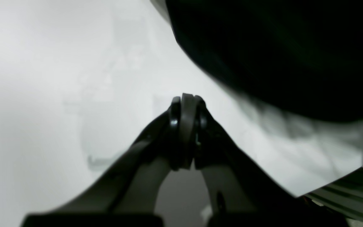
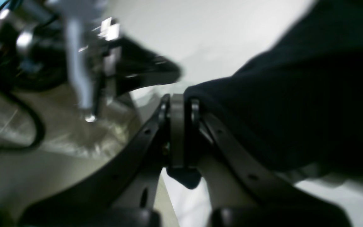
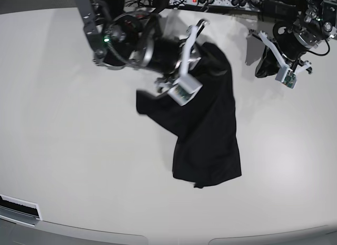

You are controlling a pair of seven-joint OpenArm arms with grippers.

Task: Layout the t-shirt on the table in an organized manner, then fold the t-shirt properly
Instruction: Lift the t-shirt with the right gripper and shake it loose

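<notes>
You had a broad, glossy white bench under everything, its near edge curving off at the bottom of the base view; the black t-shirt lay on it right of centre, crumpled rather than spread; its lower part rested flat, a bunched hem nearest you, while one fold stuck out toward the left; its upper end was hidden behind the arm, so you could not tell whether that part touched the surface; a power strip and tangled cables sat along the far edge.
</notes>
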